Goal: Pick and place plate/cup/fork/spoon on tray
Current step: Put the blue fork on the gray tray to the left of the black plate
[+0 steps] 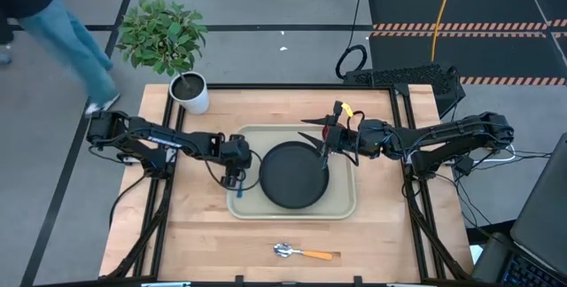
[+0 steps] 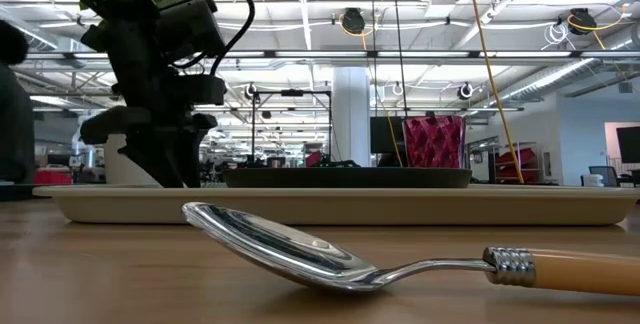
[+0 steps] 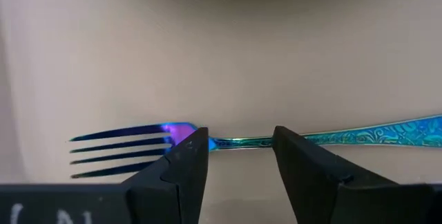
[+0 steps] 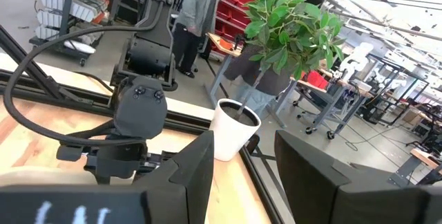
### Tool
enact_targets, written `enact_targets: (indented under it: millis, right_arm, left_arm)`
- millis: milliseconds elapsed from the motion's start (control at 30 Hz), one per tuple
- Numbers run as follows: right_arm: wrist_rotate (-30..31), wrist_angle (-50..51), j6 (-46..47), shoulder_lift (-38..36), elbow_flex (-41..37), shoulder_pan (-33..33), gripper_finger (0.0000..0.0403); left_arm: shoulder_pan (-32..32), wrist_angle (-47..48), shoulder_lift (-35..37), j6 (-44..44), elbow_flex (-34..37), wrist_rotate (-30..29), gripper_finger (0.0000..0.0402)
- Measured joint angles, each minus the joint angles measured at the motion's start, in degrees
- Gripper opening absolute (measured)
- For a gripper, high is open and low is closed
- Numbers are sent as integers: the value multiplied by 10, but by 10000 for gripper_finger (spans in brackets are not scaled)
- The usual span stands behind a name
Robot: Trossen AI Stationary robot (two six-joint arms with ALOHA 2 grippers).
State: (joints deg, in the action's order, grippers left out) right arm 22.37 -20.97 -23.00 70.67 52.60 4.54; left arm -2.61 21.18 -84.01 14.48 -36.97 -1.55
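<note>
The beige tray [image 1: 341, 203] lies mid-table with the black plate [image 1: 294, 174] on it. The red cup [image 2: 433, 142] stands on the tray behind the plate; in the high view my right gripper mostly hides it. The blue-handled fork [image 3: 331, 138] lies flat on the tray's left part [image 1: 237, 191], beside the plate. My left gripper [image 3: 240, 137] is open, low over the fork's neck, with the fingers spaced along the fork. My right gripper [image 4: 242, 144] is open and empty above the tray's far right part [image 1: 326, 141]. The orange-handled spoon [image 1: 301, 252] lies on the table near the front edge. My left gripper points down at the fork's neck [image 3: 242, 142], which lies on the tray and shows in the gap between the open fingers. Whether the fingertips [image 3: 186, 148] touch the fork I cannot tell.
A white pot with a green plant [image 1: 190, 92] stands at the table's far left corner. A person in jeans [image 1: 71, 39] walks on the floor beyond the far left corner. The spoon [image 2: 400, 254] lies on bare wood in front of the tray.
</note>
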Motion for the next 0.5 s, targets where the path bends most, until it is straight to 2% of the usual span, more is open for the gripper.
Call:
enact_targets:
  millis: [267,500]
  right_arm:
    - [0,-2,0,0,0,0,148]
    - [0,-2,-1,0,0,0,148]
  left_arm:
    - [-28,18,0,-14,0,50,172]
    - [-54,22,0,-35,1,64,172]
